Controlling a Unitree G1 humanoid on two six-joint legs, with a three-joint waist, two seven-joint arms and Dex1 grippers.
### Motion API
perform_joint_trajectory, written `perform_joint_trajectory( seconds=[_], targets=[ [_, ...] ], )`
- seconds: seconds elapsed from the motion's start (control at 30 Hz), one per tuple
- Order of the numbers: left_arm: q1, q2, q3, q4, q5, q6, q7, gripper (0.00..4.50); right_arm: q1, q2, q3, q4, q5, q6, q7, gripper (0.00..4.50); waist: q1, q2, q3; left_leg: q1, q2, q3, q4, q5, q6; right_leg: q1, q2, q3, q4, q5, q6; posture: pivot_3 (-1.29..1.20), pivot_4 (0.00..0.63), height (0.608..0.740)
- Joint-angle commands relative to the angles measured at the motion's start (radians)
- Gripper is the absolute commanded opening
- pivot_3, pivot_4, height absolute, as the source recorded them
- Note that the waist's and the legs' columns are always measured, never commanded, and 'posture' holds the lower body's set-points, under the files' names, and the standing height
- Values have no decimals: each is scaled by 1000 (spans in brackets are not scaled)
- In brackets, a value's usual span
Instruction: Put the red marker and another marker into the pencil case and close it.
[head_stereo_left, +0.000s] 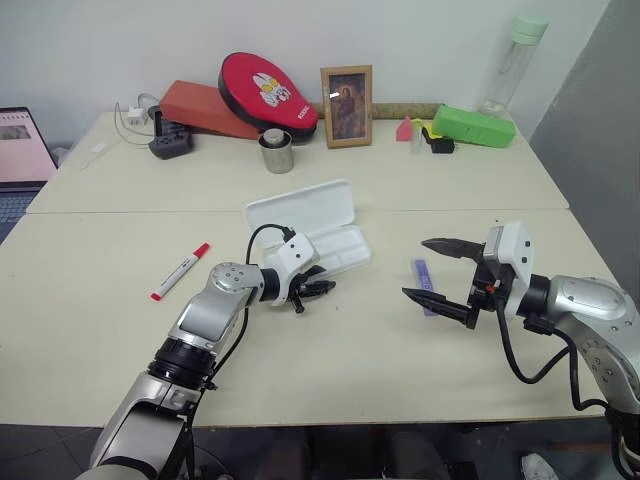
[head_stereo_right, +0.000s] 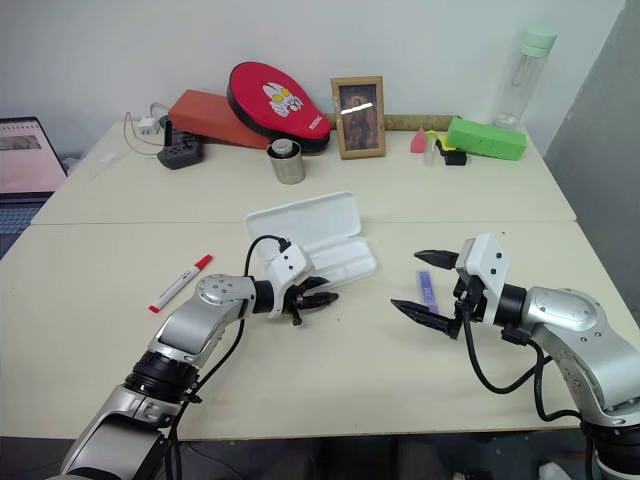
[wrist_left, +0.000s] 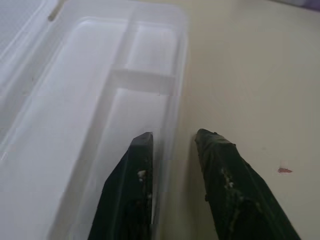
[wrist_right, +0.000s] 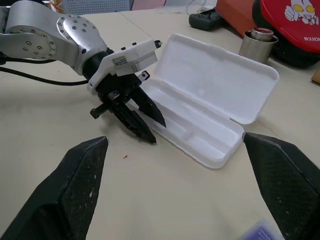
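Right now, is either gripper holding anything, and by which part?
The left gripper is about to pinch the pencil case by the front wall of its tray, one finger inside, one outside. The right gripper is open, holding nothing.

white pencil case (head_stereo_left: 318, 228), seemingly lilac marker (head_stereo_left: 422, 272)

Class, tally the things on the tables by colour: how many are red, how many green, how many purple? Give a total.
Red: 3 – red marker, round pad, flat box
Green: 1 – green box
Purple: 1 – purple marker
Total: 5
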Motion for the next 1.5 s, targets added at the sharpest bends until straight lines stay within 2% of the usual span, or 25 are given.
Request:
perform_joint_trajectory(
  seconds=[0.03,0.13,0.3,0.47,0.7,1.0,1.33,1.47,1.5],
  targets=[
    [-3,-3,-1,4,11,-1,-7,491,-10,-2,-29,-28,22,-7,10,4500,0,0,0,0,0,0,0,0,0,0,0,0,0,0,0,0,150,740],
    [-6,-1,5,20,18,-12,-2,5,-21,0,-25,-16,16,-12,13,4500,-1,0,0,0,0,0,0,0,0,0,0,0,0,0,0,0,150,740],
    [10,29,-4,3,34,-56,-33,5,-17,-11,-50,-34,44,-1,28,4500,-1,0,0,0,0,0,0,0,0,0,0,0,0,0,0,0,150,740],
    [107,142,-24,-131,-15,-221,-247,5,27,-74,-103,-70,94,25,84,4500,-5,0,0,0,1,1,0,0,0,0,0,1,0,0,0,0,150,740],
    [149,201,-32,-169,-23,-289,-368,5,87,-126,-123,-110,122,33,129,4500,1,0,0,-2,0,-1,1,0,0,0,-1,1,-1,0,0,0,150,740],
    [137,192,-50,-136,21,-305,-372,5,158,-159,-153,-133,141,48,149,4500,0,0,0,-1,0,0,1,0,0,0,-1,-1,0,0,0,0,150,740],
    [142,188,-42,-149,9,-240,-372,5,149,-151,-138,-125,132,47,141,4500,0,0,0,-1,0,0,1,0,0,0,0,-1,0,0,0,0,150,740],
    [157,187,-20,-190,-31,-198,-374,1016,145,-149,-134,-118,130,44,145,4500,-1,0,0,-1,0,0,1,0,0,0,0,-1,0,0,0,0,150,740],
    [161,187,-3,-218,-60,-174,-377,1107,145,-148,-133,-114,128,41,149,4500,-1,0,0,-1,0,0,1,0,0,0,0,-1,0,0,0,0,150,740]
  ],
)
